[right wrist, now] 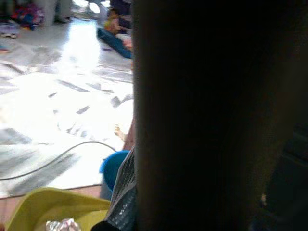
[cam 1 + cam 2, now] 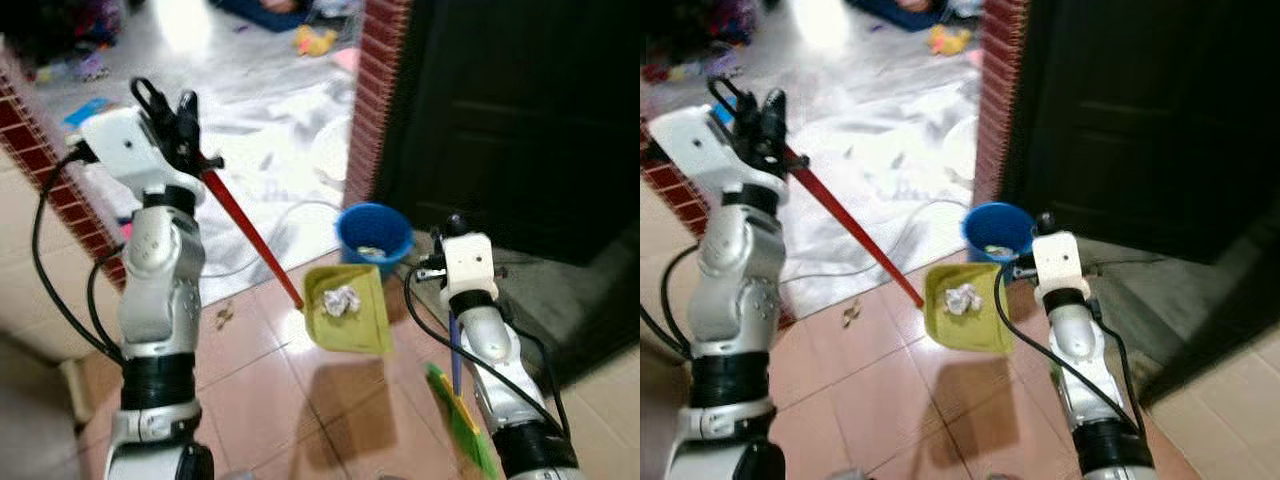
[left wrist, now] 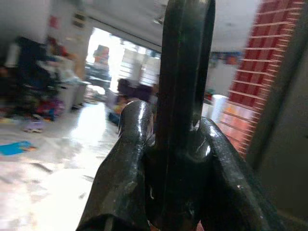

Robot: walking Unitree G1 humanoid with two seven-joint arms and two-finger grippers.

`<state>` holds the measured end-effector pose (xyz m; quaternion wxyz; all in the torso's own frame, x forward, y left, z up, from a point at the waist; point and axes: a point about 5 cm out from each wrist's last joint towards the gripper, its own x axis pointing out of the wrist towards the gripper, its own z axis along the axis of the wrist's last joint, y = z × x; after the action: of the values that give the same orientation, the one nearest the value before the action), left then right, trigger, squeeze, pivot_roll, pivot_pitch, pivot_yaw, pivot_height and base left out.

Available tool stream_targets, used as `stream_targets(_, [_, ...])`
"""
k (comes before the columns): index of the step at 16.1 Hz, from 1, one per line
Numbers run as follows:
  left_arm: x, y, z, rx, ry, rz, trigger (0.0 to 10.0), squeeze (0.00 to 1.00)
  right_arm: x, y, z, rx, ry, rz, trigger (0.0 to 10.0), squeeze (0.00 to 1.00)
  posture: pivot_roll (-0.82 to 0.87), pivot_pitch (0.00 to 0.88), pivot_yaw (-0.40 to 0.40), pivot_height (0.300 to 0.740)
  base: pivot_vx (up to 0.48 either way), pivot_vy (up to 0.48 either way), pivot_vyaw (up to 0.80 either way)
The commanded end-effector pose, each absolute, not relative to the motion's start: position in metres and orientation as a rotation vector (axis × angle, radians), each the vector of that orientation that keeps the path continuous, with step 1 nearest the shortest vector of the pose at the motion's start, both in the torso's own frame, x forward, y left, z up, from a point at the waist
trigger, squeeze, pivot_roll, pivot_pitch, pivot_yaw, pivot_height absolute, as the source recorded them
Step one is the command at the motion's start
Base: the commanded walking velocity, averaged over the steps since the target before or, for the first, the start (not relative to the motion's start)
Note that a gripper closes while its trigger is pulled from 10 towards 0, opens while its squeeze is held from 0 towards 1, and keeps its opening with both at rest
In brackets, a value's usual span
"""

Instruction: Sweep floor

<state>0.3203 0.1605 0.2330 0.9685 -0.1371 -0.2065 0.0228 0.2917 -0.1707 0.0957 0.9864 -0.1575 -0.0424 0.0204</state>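
Left eye view: left pincer [image 2: 168, 118] clamps red handle [image 2: 250, 235], dustpan [image 2: 350, 310] lifted level so wad [image 2: 341, 299] stays, bin [image 2: 374, 236] near; right pincer [image 2: 446, 248] grips broom [image 2: 460, 415].

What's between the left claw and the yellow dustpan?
The long red handle, seen in the left eye view. It runs from the left claw, which grips its top, down to the yellow dustpan holding crumpled paper.

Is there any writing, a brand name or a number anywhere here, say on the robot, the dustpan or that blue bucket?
None can be read.
Yellow dustpan: no print shows.
Blue bucket: plain, no label shows.
Robot's white wrist housings: no marking shows.
Coloured patches on the far wall: too blurred to read.
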Motion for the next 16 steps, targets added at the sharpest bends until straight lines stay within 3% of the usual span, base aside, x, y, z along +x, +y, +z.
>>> stream_targets(1, [0.319,0.163,0.259,-0.296,-0.524,0.063,10.0,0.00,0.294,-0.166,0.101,-0.340,-0.119,0.067,10.0,0.00,-0.07,0.000,0.023,0.740,0.472,0.000,0.00])
stream_targets(16, [0.330,0.160,0.268,-0.333,-0.529,0.147,10.0,0.00,0.296,-0.157,0.103,-0.344,-0.141,0.096,10.0,0.00,-0.07,0.000,0.030,0.740,0.477,0.000,0.00])
